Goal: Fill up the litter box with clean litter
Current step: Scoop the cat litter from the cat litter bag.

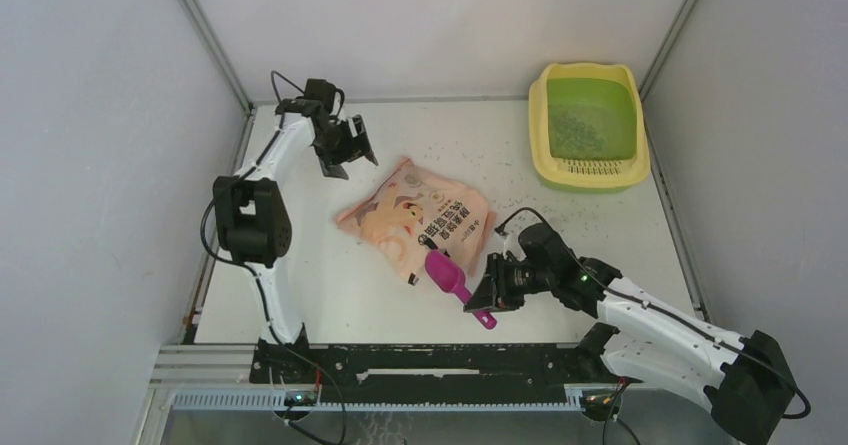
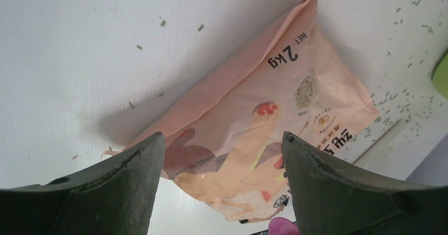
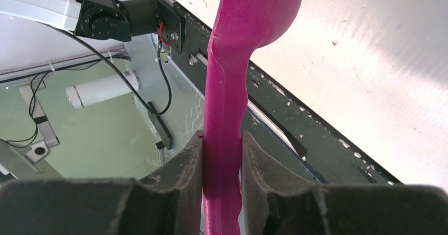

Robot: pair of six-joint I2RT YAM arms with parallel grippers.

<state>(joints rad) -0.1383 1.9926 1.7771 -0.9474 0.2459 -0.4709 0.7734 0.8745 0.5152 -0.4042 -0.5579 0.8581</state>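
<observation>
The litter box, pale yellow outside and green within, sits in the far right corner of the table, well apart from both grippers. Its long axis appears to run near to far, and its slotted yellow step faces the near side. A thin patch of dark litter lies on the green basin floor, and more granules are strewn over the white surface between the box and the peach-pink printed bag.

The bag lies flat at mid-table, running from far left to near right. Above its near right end hangs the bowl of a magenta scoop, whose handle points toward the near right. The right gripper is clamped on that handle; in the right wrist view the dark fingers press against both sides of the scoop.

The left gripper hangs over the far left end of the bag, its jaws spread wide and holding nothing. In the left wrist view the bag shows below between the fingers.
</observation>
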